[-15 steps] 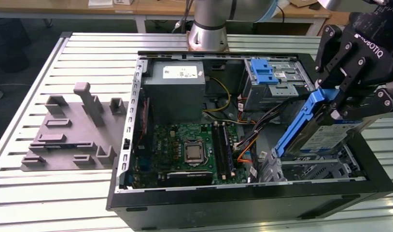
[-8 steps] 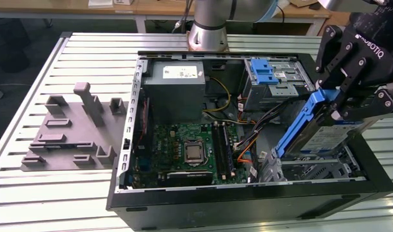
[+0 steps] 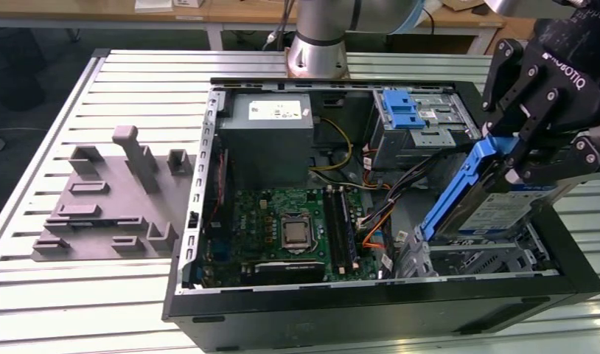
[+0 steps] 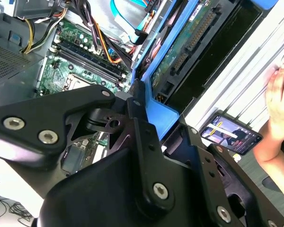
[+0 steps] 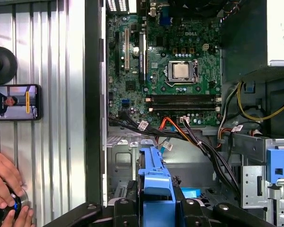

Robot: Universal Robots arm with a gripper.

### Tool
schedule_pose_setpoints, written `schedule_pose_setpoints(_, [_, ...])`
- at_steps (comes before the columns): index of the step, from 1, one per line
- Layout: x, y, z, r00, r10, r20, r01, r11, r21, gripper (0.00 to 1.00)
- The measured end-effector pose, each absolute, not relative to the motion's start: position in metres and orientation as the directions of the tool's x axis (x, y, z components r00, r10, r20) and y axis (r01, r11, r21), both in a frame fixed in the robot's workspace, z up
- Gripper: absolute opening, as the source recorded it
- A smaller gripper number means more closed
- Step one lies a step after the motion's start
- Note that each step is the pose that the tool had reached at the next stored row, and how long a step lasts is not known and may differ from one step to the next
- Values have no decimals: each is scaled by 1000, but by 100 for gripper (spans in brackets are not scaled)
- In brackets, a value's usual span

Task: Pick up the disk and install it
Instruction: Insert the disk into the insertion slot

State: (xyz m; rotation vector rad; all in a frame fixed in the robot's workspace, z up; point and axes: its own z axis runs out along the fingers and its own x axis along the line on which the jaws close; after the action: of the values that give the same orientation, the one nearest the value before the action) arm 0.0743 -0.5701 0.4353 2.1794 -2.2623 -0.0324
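Ext. view, L to R. Grey fixture block (image 3: 108, 203) w/ upright pegs sits on the slatted surface (image 3: 44, 133) toward its left edge, apart from the open PC case (image 3: 379, 295) — not involved now. Case lies on its side, panel off, so the bays are reachable from above. Inside: grey power supply box (image 3: 270, 122) at the far left corner of the case, motherboard (image 3: 285, 232) below it w/ bare CPU in its socket, cable bundle (image 3: 379, 195) running across the middle, blue-latched drive cage (image 3: 418, 118) at the far right.

Claw (image 3: 531, 158) at the case's right side — fingers closed on the disk (image 3: 497, 203), pinching the blue carrier's upper end. Disk is off the surface, tilted steeply, lower end down inside the case just above the metal bay (image 3: 477, 258) at the near right corner. Tilt prob. matches the bay's entry angle; judged mid-insertion, not seated.

In the way: orange/black cables lie close to the disk's lower left edge — snag risk. Case wall tight on the right.

First wrist view: phone (image 5: 14, 101) and a person's hand (image 5: 4, 184) on the surface outside the case, clear of the arm.
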Motion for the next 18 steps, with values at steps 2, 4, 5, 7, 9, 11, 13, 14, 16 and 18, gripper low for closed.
schedule_pose_setpoints(2, [74, -570, 435, -38, -999, -14, -999, 37, 15, 36])
schedule_pose_setpoints(4, [74, -570, 434, -38, -999, -14, -999, 37, 15, 36])
schedule_pose_setpoints(5, [74, -570, 433, -37, -999, -14, -999, 37, 15, 36])
schedule_pose_setpoints(7, [74, -570, 431, -37, -999, -14, -999, 37, 15, 36])
schedule_pose_setpoints(9, [74, -570, 429, -37, -999, -12, -999, 37, 15, 36])
schedule_pose_setpoints(11, [74, -570, 427, -38, -999, -11, -999, 37, 15, 36])
schedule_pose_setpoints(13, [74, -570, 426, -38, -999, -10, -999, 37, 15, 36])
schedule_pose_setpoints(14, [74, -570, 426, -37, -999, -10, -999, 37, 15, 36])
schedule_pose_setpoints(16, [74, -570, 426, -38, -999, -10, -999, 37, 15, 36])
schedule_pose_setpoints(18, [74, -570, 426, -38, -999, -10, -999, 37, 15, 36])
